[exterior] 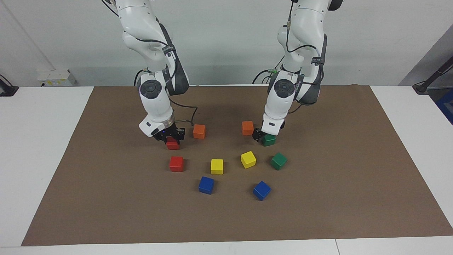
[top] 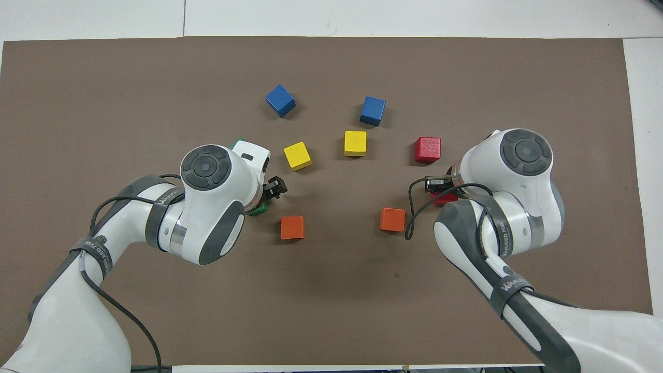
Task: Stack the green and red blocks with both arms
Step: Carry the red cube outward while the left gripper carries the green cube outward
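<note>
At the right arm's end of the desk, the right gripper is sitting low over the nearer red block, just beside 1 orange cube. I cannot tell whether it is clamping the block or merely surrounding it. The farther red block is lying free on the desk, a little farther from the robots, and it is looking like the base for this stack.

Toward the left arm's end, the left gripper is pressing down at the nearer green block, between it and the other orange cube. It is still open. The farther green block is resting apart on the desk, near 1 yellow cube.

Judging by this, both arms are working on the pick-up step, with 0 blocks stacked yet. Doing it well is probably meaning centring each gripper squarely on its block, closing fully before lifting, and rising straight up so the orange neighbours are not getting nudged. The left gripper is seeming off-centre toward the orange cube, so that grasp is carrying more risk of twisting the green block.
</note>
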Robot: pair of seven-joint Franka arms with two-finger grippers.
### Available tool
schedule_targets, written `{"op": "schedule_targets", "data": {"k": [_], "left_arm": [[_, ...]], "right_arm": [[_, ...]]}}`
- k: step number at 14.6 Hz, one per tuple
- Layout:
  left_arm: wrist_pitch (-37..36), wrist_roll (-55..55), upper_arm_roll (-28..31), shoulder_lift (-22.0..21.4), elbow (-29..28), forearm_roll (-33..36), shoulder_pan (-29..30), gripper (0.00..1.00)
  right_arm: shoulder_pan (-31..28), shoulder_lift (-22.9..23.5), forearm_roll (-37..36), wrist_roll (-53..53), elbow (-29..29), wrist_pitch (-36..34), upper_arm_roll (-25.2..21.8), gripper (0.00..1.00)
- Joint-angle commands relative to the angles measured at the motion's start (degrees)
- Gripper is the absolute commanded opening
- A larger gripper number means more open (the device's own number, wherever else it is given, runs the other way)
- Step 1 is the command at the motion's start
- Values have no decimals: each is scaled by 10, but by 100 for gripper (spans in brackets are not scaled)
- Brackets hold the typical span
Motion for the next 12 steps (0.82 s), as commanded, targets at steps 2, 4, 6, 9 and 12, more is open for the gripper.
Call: {"op": "schedule_targets", "data": {"k": [2,4,6,9,12], "left_arm": [[9,-2,10,-1,-6,-7,-4,100],[9,-2,10,1,-7,-7,-3,100],[14,-1,10,1,-15,-7,-3,89],[15,-1,10,1,-15,-7,-3,67],[-9,8,11,0,-10,-7,-1,0]], "right_arm": [[-67,-7,5,-93,86,-92,1,0],[-97,-8,4,-158,112,-106,-2,0],[-131,-4,4,-208,116,-95,-2,0],[-149,2,5,-217,106,-81,-2,0],[-167,13,5,-244,76,-28,-2,0]]}}
